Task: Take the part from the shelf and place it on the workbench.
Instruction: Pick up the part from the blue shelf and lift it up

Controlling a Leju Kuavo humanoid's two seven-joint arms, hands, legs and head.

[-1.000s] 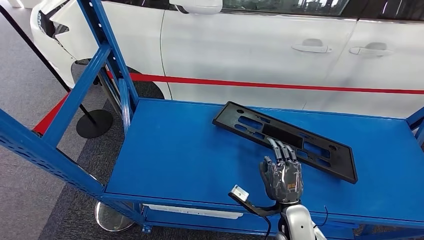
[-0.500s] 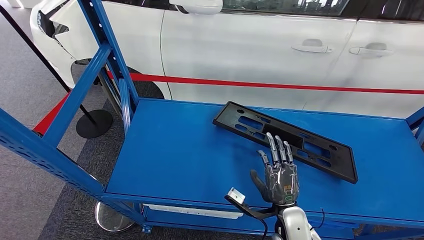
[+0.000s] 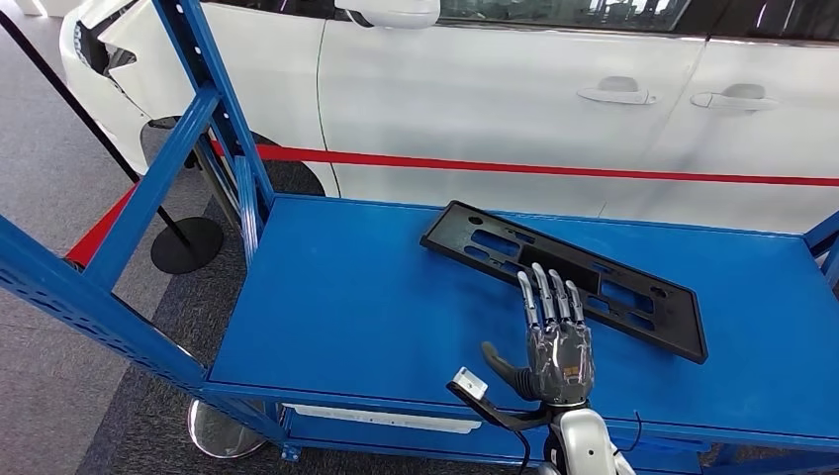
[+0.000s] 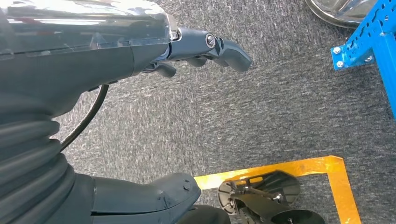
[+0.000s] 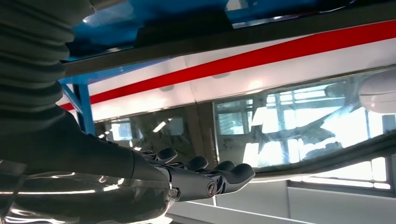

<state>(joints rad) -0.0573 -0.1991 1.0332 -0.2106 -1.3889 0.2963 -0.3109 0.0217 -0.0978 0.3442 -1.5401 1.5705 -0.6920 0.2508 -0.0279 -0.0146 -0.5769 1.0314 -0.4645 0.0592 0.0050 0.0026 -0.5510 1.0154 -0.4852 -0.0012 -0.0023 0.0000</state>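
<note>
The part is a flat black rectangular plate (image 3: 564, 259) with several slots, lying at an angle on the blue shelf deck (image 3: 356, 297). My right hand (image 3: 556, 341) hovers at the plate's near long edge with straight, spread fingers. Their tips reach over that edge and the thumb sticks out to the side. It holds nothing. The right wrist view shows this hand (image 5: 196, 179) with fingers stretched out and nothing in them. My left hand (image 4: 93, 60) hangs over the grey carpet with loosely extended fingers and is empty.
A white car (image 3: 495, 89) stands right behind the shelf, with a red barrier belt (image 3: 495, 165) across it. Blue uprights (image 3: 213, 89) frame the shelf's left side. A black stanchion base (image 3: 186, 244) sits on the floor. Yellow tape (image 4: 336, 177) marks the carpet near the shelf foot (image 4: 369, 42).
My right hand's fingers have lifted from the plate and straightened. The thumb has swung out, and the hand has drawn back slightly toward me. The plate has not moved.
</note>
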